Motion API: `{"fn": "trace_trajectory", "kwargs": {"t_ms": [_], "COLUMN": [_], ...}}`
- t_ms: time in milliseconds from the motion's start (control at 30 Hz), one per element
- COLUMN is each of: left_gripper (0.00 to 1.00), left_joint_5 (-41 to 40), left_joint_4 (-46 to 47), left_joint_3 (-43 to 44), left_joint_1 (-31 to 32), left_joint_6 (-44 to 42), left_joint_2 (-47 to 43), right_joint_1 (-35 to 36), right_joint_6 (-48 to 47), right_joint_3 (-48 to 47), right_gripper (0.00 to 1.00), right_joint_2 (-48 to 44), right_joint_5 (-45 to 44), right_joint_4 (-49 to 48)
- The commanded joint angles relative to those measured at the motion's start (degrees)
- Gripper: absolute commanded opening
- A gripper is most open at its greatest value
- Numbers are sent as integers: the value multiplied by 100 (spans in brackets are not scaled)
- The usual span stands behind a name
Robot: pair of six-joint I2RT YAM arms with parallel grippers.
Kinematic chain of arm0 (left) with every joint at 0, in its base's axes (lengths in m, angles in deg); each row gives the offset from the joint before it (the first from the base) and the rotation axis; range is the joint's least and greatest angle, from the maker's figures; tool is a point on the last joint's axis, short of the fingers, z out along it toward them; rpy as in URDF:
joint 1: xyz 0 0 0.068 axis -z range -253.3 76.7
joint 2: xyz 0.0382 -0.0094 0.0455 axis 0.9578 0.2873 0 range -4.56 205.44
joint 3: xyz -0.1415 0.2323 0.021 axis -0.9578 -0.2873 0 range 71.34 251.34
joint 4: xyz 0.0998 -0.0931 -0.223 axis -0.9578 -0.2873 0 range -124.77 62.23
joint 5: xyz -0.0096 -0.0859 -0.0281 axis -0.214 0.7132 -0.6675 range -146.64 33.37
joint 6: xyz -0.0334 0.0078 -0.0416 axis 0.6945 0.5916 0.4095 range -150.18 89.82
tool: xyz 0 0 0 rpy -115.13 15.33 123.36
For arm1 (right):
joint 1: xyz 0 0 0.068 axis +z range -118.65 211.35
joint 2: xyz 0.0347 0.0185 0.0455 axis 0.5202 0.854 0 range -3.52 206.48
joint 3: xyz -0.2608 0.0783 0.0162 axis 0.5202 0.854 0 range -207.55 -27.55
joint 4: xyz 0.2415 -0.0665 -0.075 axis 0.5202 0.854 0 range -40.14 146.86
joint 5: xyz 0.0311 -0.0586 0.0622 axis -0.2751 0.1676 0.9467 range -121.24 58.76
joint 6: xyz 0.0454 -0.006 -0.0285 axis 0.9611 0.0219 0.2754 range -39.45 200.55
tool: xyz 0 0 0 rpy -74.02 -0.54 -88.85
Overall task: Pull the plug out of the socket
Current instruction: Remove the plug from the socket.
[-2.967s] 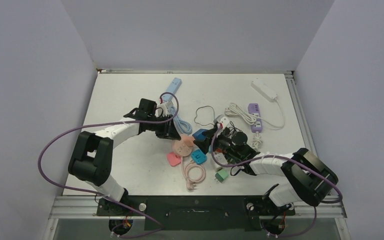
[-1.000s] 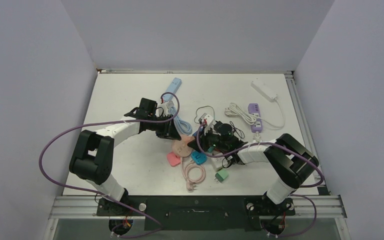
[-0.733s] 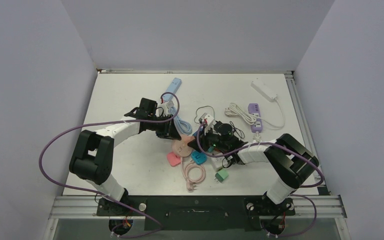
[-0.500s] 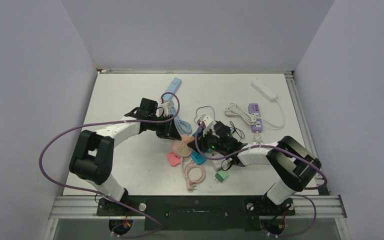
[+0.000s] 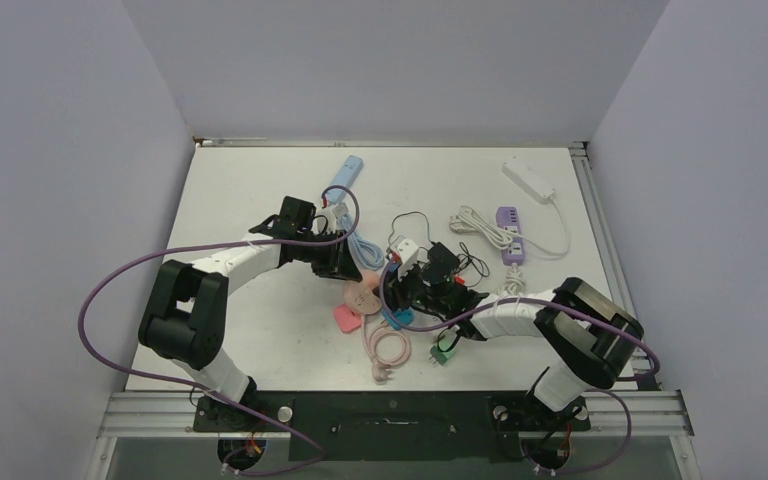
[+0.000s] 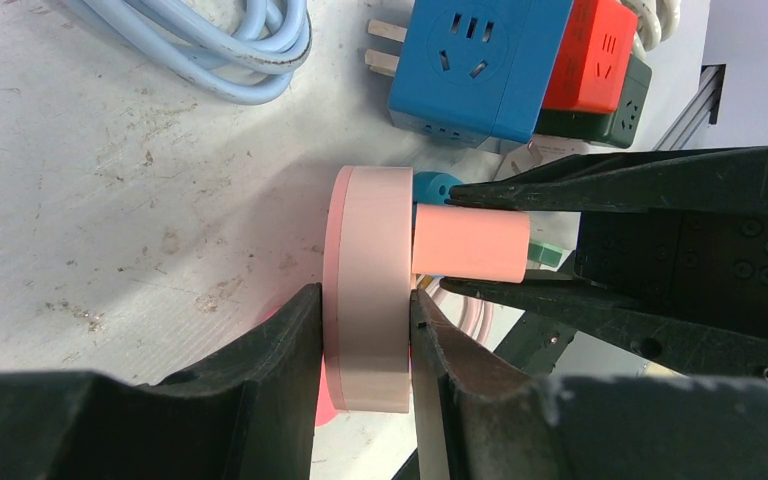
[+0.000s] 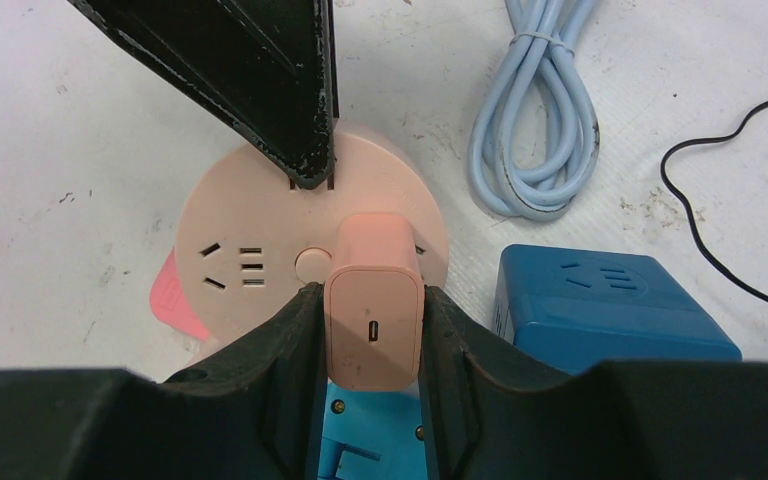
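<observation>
A round pale-pink socket (image 5: 363, 294) lies at the table's middle, with a pink charger plug (image 7: 373, 312) standing in its face. My left gripper (image 6: 365, 345) is shut on the socket's disc (image 6: 365, 285), one finger on each flat side. My right gripper (image 7: 373, 340) is shut on the plug's two sides, at the right side of the socket (image 7: 260, 250). In the left wrist view the plug (image 6: 470, 243) sticks out of the disc between the right fingers. The plug's prongs are hidden.
A blue cube adapter (image 7: 605, 305) with red and green cubes (image 6: 600, 70) sits just right of the socket. A coiled light-blue cable (image 7: 535, 130) lies behind. Pink and blue flat plugs (image 5: 347, 318), a pink cable (image 5: 388, 350) and a green plug (image 5: 444, 352) lie in front. White and purple power strips (image 5: 511, 235) lie at the back right.
My right gripper has moved left from the blue cube to the right side of the socket and closed on the pink plug. My left gripper has stayed shut on the socket.
</observation>
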Motion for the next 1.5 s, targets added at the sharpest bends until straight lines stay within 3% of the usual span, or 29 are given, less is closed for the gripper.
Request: {"fn": "trace_trajectory", "kwargs": {"t_ms": [0,267,567,933,1233,1467], "left_gripper": [0,0,0,0,0,0], "left_joint_5": [-126,-219,-121,-308,-253,-179], "left_joint_4": [88,64,136,90,139,211], "left_joint_3": [202,213,192,179,160,143], "left_joint_1": [-10,-6,-10,-192,-203,-201], "left_joint_6": [20,-145,-87,57,56,58], "left_joint_2": [-39,-228,-192,-124,-140,-184], "right_joint_1": [-200,-1060,-1036,-134,-198,-778], "right_joint_6": [100,806,695,-255,-119,446], "right_joint_3": [-9,243,238,109,103,314], "right_gripper": [5,5,5,5,5,5], "right_joint_2": [-269,-157,-224,-588,-531,-459], "right_joint_5": [205,1515,1371,-128,91,895], "right_joint_4": [-234,-1017,-912,-140,-208,-777]}}
